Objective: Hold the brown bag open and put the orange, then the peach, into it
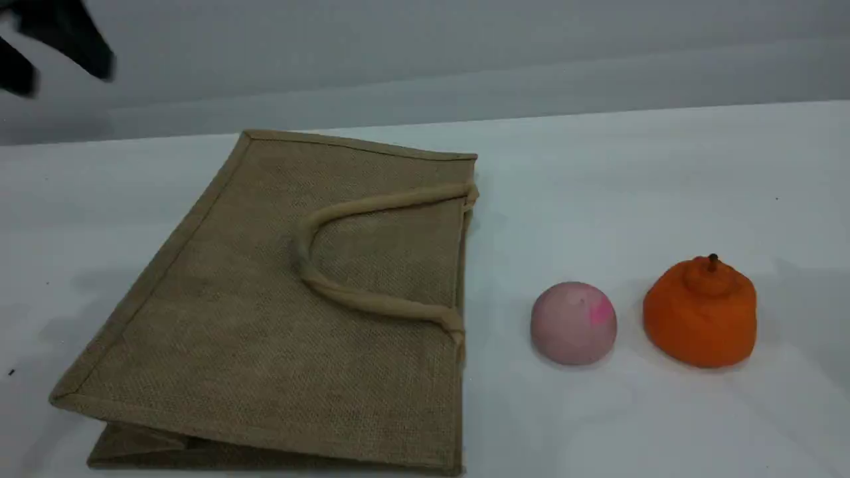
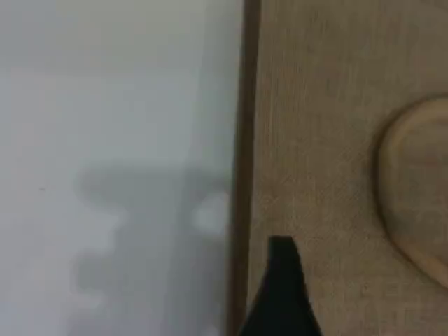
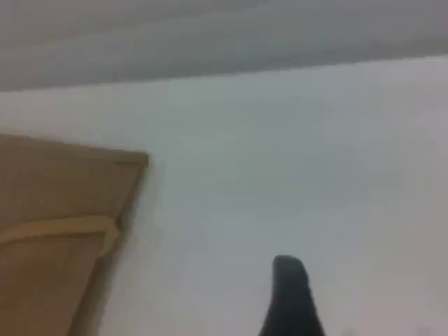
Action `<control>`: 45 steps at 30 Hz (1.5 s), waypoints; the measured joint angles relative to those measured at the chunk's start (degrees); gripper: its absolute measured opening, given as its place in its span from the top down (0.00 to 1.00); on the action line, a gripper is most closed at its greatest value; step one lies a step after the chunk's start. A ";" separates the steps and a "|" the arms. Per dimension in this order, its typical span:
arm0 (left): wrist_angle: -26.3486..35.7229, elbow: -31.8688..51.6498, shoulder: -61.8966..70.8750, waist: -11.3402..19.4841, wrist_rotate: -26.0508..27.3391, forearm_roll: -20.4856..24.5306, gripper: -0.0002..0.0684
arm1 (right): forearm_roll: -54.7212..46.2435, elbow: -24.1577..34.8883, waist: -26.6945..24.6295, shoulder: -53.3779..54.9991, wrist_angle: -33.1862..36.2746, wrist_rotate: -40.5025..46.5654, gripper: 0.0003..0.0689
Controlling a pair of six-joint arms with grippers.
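Note:
The brown bag [image 1: 285, 299] lies flat on the white table, its mouth edge facing right and one rope handle [image 1: 345, 292] folded on top. To its right sits the pale pink peach [image 1: 573, 323], and further right the orange [image 1: 700, 312], knob up. My left gripper [image 1: 63, 76] hovers open and blurred at the top left, above the bag's far left edge. In the left wrist view its fingertip [image 2: 283, 280] hangs over the bag [image 2: 329, 140] by the bound edge. The right wrist view shows one fingertip [image 3: 290, 294] over bare table, right of the bag's corner [image 3: 56, 210], holding nothing.
The white table [image 1: 664, 172] ends at a grey wall [image 1: 465, 60] behind. The bag's shadow and the left arm's shadow fall on the table at the left.

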 joint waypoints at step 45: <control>5.43 -24.64 42.06 -9.21 12.49 -14.13 0.86 | 2.60 -9.72 0.11 22.93 3.82 -2.93 0.38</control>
